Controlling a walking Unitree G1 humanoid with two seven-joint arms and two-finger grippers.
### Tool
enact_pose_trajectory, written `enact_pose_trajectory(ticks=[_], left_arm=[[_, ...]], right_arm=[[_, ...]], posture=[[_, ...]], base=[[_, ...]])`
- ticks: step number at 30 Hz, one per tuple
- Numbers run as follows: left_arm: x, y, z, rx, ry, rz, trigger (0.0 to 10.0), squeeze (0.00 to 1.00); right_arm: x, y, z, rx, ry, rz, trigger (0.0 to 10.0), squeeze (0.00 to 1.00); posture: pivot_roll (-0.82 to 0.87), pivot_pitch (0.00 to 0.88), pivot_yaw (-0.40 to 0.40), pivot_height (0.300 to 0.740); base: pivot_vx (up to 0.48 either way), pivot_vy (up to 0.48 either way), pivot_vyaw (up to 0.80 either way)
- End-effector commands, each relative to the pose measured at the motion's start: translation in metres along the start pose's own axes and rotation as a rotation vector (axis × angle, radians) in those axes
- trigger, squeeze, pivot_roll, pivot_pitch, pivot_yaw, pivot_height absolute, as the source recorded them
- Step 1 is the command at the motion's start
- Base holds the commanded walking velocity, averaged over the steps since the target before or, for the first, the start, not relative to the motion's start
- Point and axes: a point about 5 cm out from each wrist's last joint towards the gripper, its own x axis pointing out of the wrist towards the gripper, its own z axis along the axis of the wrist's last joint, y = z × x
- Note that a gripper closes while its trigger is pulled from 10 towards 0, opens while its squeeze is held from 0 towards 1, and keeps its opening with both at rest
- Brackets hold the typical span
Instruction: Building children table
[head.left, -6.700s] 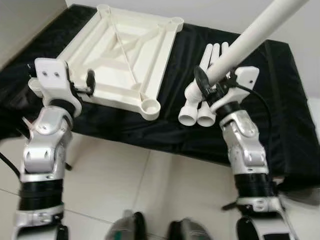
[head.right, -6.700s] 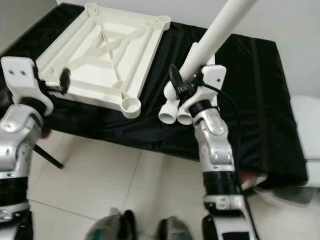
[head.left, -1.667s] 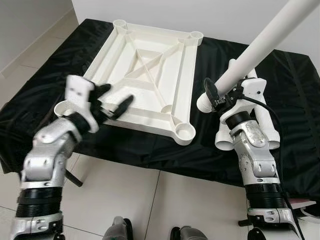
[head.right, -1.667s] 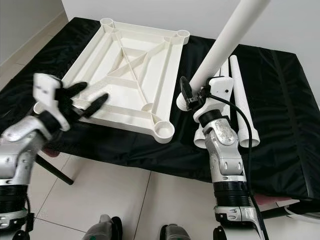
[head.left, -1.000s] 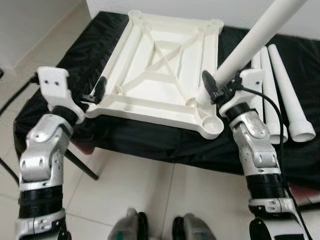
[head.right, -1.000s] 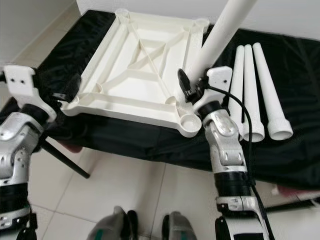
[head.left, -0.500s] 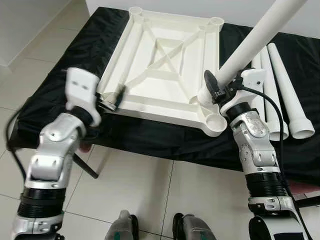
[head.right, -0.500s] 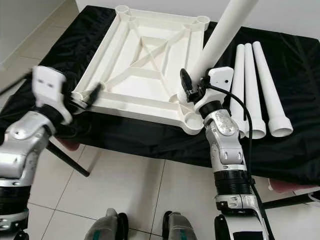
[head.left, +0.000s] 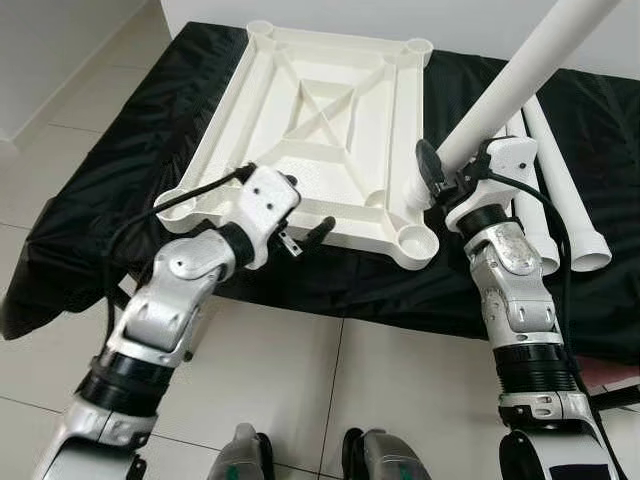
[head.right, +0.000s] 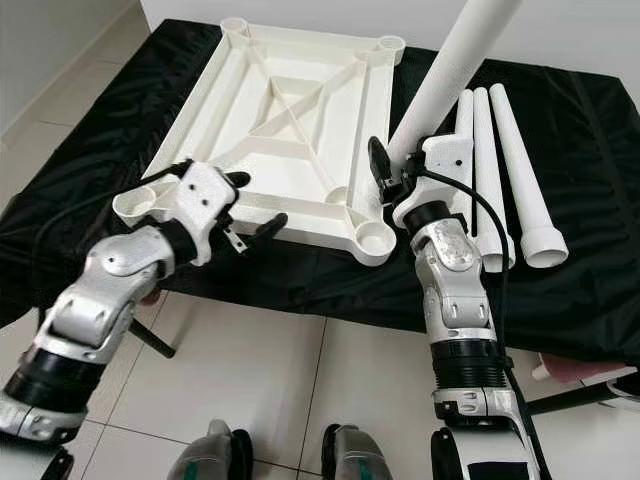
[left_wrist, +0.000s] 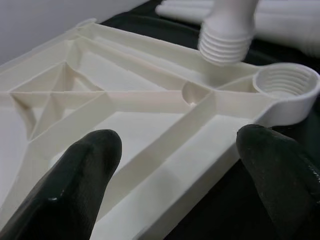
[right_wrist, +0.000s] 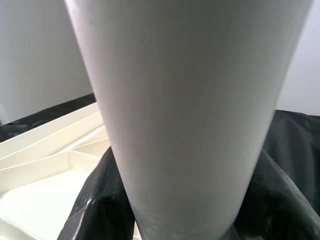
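1. Left gripper: lower centre-left of the left eye view, fingers spread wide and grasping nothing. In the left wrist view the two black fingers straddle the near rim of the tabletop; whether they touch it cannot be told.

2. Right gripper: centre-right of the left eye view, clenched around the lower part of a table leg. In the right wrist view its black fingers press both sides of the white tube.

3. Held table leg: long white plastic tube, tilted, rising from the right gripper to the upper right corner of the frame. Its threaded lower end hangs just above the tabletop, beside the near right corner socket and apart from it.

4. Tabletop: white plastic panel lying underside up in the upper centre of the frame, with ribbed cross-bracing and a round socket at each corner. The near right corner socket, threaded inside, is empty and lies just below the right gripper.

5. Spare table legs: three white tubes lying side by side on the counter at the right, beside the right arm, flared ends toward the camera.

6. Counter: draped in black cloth, carrying the tabletop and the spare legs.

7. Floor: pale tiles, lower part of the frame.
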Motion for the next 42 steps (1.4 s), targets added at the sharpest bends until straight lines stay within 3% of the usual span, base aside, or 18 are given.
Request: enact_pose_trajectory(ticks=[1, 9, 15, 19, 31, 38, 42], left_arm=[[0.004, -0.01, -0.004, 0.023, 0.015, -0.077, 10.0, 0.0], [0.013, -0.028, 0.009, 0.045, -0.059, -0.225, 10.0, 0.0], [0.021, -0.036, 0.002, 0.092, -0.023, -0.284, 10.0, 0.0], [0.032, -0.029, -0.013, 0.088, 0.07, -0.296, 10.0, 0.0], [0.047, -0.005, -0.017, 0.011, 0.099, -0.234, 10.0, 0.0], [0.05, -0.001, -0.022, -0.022, 0.135, -0.275, 10.0, 0.0], [0.052, -0.006, -0.03, -0.046, 0.158, -0.373, 10.0, 0.0]], right_arm=[[0.001, 0.001, 0.005, -0.015, -0.027, 0.011, 10.0, 0.0], [0.0, -0.001, 0.005, -0.026, -0.021, 0.011, 10.0, 0.0], [-0.001, 0.0, 0.006, -0.027, -0.022, 0.015, 10.0, 0.0], [-0.001, 0.001, 0.008, -0.025, -0.025, 0.02, 10.0, 0.0], [-0.002, 0.002, 0.01, -0.024, -0.025, 0.023, 10.0, 0.0], [-0.001, 0.002, 0.011, -0.026, -0.025, 0.029, 10.0, 0.0], [0.001, 0.004, 0.014, -0.025, -0.031, 0.043, 10.0, 0.0]], posture=[[-0.01, 0.134, -0.024, 0.74], [-0.02, 0.141, -0.022, 0.74], [-0.02, 0.15, -0.017, 0.74], [-0.02, 0.166, -0.013, 0.74], [-0.03, 0.174, -0.012, 0.74], [-0.03, 0.178, -0.015, 0.74], [-0.04, 0.181, -0.011, 0.74]], base=[[0.0, 0.0, 0.0], [0.0, 0.0, 0.0], [0.0, 0.0, 0.0], [0.0, 0.0, 0.0], [0.0, 0.0, 0.0], [0.0, 0.0, 0.0], [0.0, 0.0, 0.0]])
